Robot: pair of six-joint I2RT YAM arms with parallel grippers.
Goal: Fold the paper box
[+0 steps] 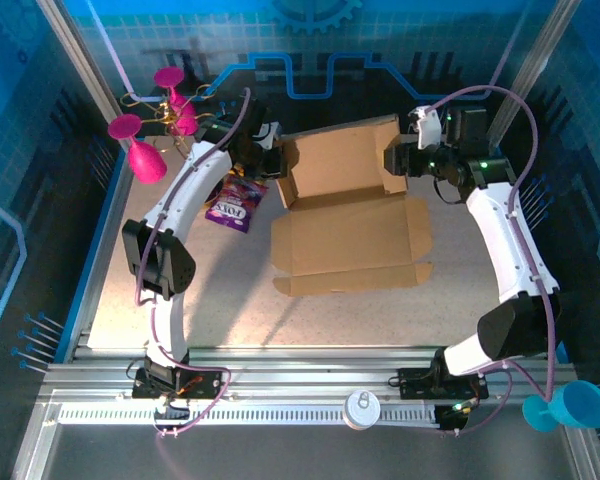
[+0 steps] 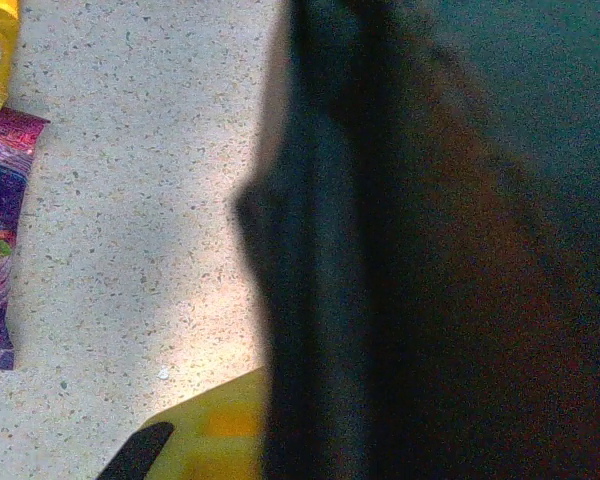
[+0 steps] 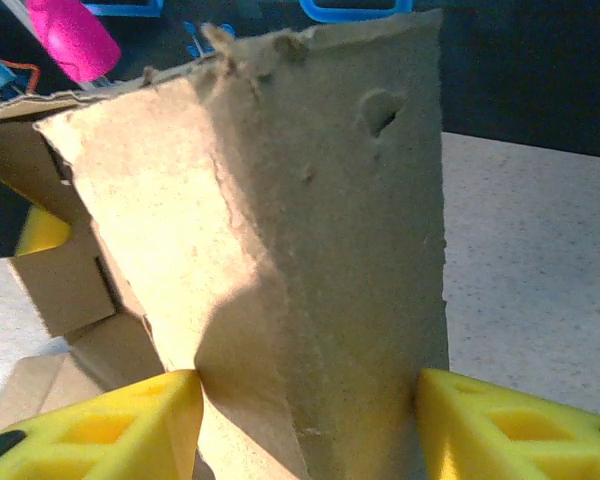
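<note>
"Top external first: where is the paper box [image 1: 350, 235]?"

"It's in the middle of the table [image 1: 230, 300]. The front half lies flat and the back half is partly raised into walls. My left gripper [image 1: 268, 150] is at its left wall and my right gripper [image 1: 398, 158] is at its right wall. A purple packet [image 1: 235, 205] lies just beside the box's left edge."

"And the grippers themselves?"

"The right one is closing around an upright side flap. On the right wrist camera my yellow fingers [image 3: 110, 430] are on either side of the cardboard. I cannot tell whether the left one is holding anything. Its wrist camera is mostly a dark blur close to the lens, probably the box wall, with one yellow tip at the bottom."

"What could go wrong?"

"I judge the flap to be the weak spot. Its top edge is ragged, so a hard pull or twist could tear it or crease it off the fold line. If my left side isn't bracing the wall, the light box may slide toward the packet and the walls may flop flat."
</note>
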